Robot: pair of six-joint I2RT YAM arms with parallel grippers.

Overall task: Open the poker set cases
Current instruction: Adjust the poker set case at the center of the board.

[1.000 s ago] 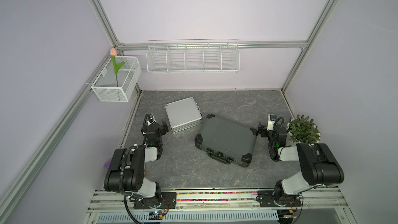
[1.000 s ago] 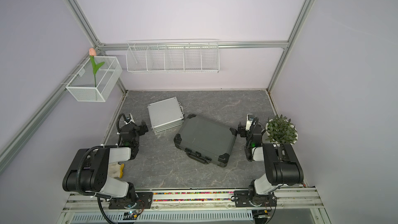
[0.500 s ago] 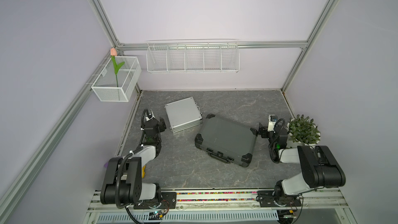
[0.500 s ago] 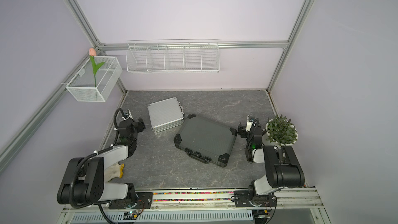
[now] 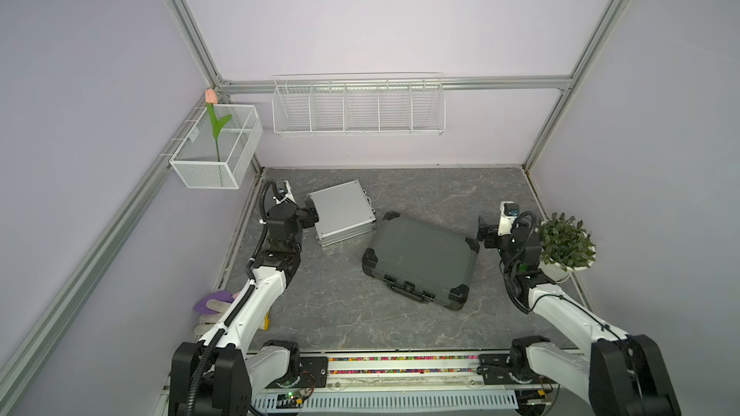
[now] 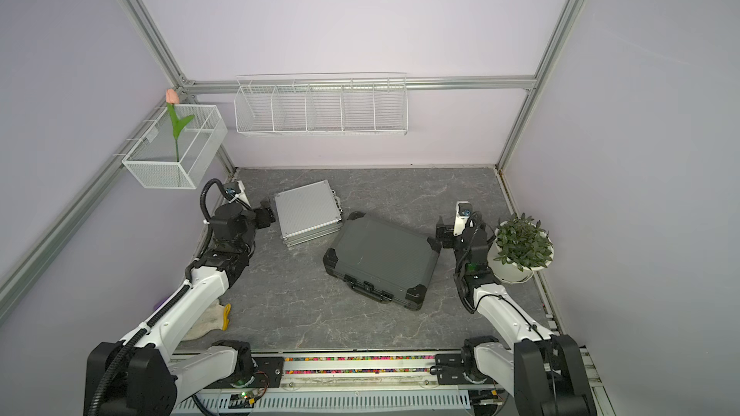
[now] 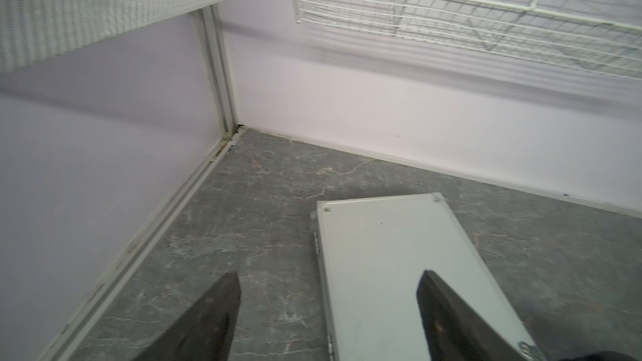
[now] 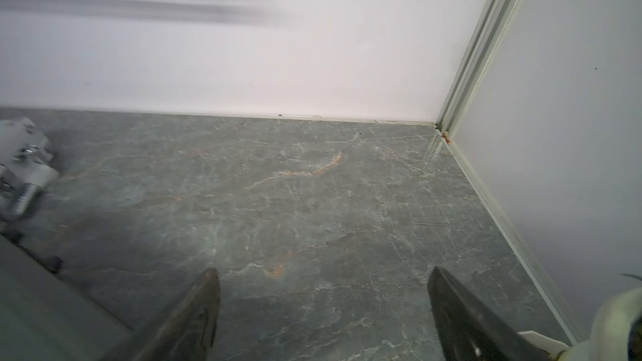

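Note:
Two closed poker set cases lie on the grey marbled floor. The small silver case [image 5: 342, 212] [image 6: 307, 212] sits at the back left. The larger dark grey case [image 5: 420, 260] [image 6: 382, 256], with black corners, has its handle toward the front. My left gripper [image 5: 311, 212] [image 6: 266, 214] is open at the silver case's left, hinged edge. In the left wrist view the left gripper [image 7: 330, 272] straddles that edge of the silver case [image 7: 399, 272], holding nothing. My right gripper [image 5: 484, 234] [image 8: 323, 270] is open over bare floor, just right of the dark case's back right corner [image 8: 41, 307].
A potted plant [image 5: 564, 248] stands close to the right of the right wrist by the right wall. A white wire basket [image 5: 358, 106] hangs on the back wall. A mesh basket with a tulip [image 5: 218, 150] hangs at the left. Gloves [image 5: 212, 306] lie front left.
Both arms have unfolded and stretched forward. The left gripper has moved back and right to the silver case's edge. The right gripper has risen.

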